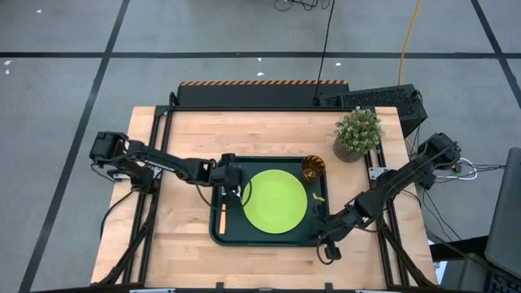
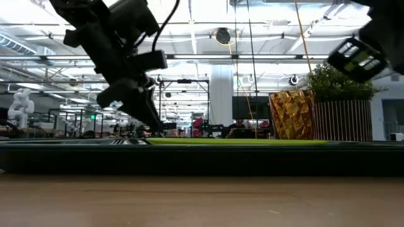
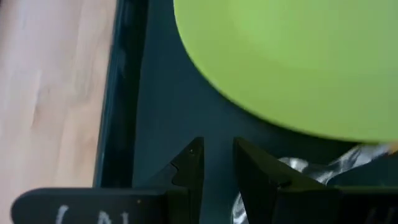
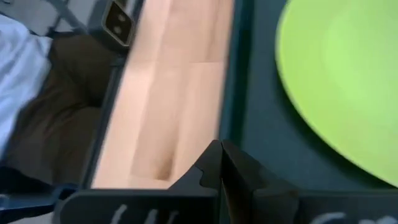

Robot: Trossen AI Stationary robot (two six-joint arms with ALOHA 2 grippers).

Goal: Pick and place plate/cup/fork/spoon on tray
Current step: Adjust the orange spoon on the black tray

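Observation:
The dark tray lies in the middle of the table. The lime-green plate lies flat in it, and the amber cup stands upright in its far right corner. An orange-handled utensil lies along the tray's left side. Its silver end shows beside my left fingers; fork or spoon, I cannot tell. My left gripper hangs low over the tray's left part, just left of the plate, fingers a narrow gap apart with nothing between them. My right gripper is shut and empty over the tray's near right rim. My left gripper points down at the tray floor, and one finger stands right next to the utensil's silver end. I cannot tell whether it touches it. Nothing sits between the two fingers.
A potted green plant stands on the table's far right, behind the cup. A small yellow bit lies on the tray to the right of the plate. Bare wood lies to the left of and in front of the tray.

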